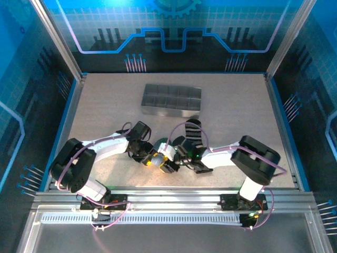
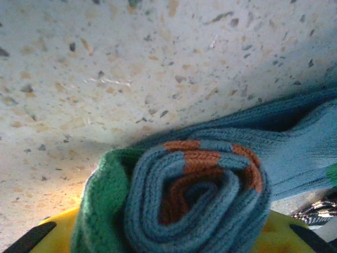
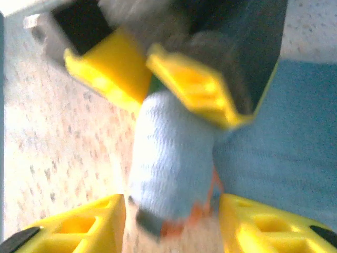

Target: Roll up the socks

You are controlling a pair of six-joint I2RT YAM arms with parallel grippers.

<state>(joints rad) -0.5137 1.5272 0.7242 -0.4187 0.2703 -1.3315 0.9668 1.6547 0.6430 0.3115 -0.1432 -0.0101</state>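
Note:
The grey-blue sock (image 2: pixel 200 195) is wound into a tight roll, with its green cuff on the left and orange stripes in the spiral. My left gripper (image 2: pixel 168 240) is shut on one end of that roll, the yellow fingers (image 3: pixel 113 66) pinching it from above in the right wrist view. My right gripper (image 3: pixel 172 226) stands open, a finger on either side of the roll (image 3: pixel 174 158). The unrolled part of this sock (image 3: pixel 284 142) lies flat on the table. The black-and-white striped sock (image 1: pixel 192 134) lies just behind the right gripper's wrist.
A grey compartment tray (image 1: pixel 171 100) stands at the back middle of the speckled table (image 1: pixel 105 105). Glass walls and metal posts close in the sides. A corner of the striped sock (image 2: pixel 316 211) lies close to the roll.

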